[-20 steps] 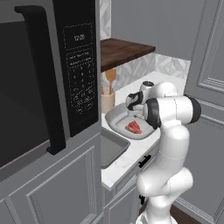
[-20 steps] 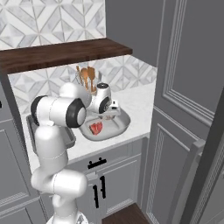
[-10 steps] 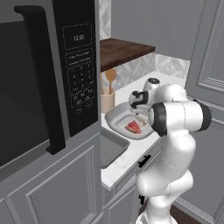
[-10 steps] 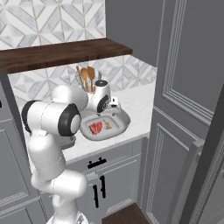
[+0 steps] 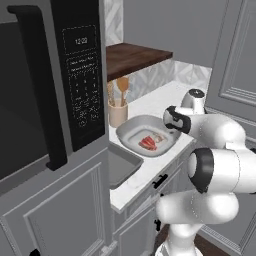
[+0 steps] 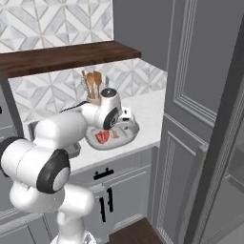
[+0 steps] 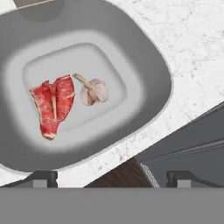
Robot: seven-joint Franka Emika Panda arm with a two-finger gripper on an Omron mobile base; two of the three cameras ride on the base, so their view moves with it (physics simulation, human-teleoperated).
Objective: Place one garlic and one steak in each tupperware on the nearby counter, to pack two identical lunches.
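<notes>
- The base has swung round and backed away a little in the last second: both base views have shifted as a whole, so the dish (image 5: 150,135) has not moved on the counter (image 5: 165,102). The arm is still hovering over the dish, at about the same height as a second ago.
- The rounded-square dish sits near the front edge of the counter, just beside the cup of wooden utensils (image 5: 118,111). In it lie one red steak (image 7: 53,105) and one garlic bulb (image 7: 92,91), side by side in the flat middle, touching or nearly so.
- My reading: this lunch is packed, with one of each in place. The second container (image 5: 119,164), a flat tray further along the counter by the microwave (image 5: 50,85), looks bare from here, so that half is still to do.
- In the hand view the steak's long axis runs top to bottom, with the narrower end toward the bottom. The garlic's stalk points up and left, toward the steak's top, with the fat end away from it.
- The gripper's (image 7: 112,179) two tips stand wide apart at the bottom corners of the hand view, with nothing between them; it carries nothing.
</notes>
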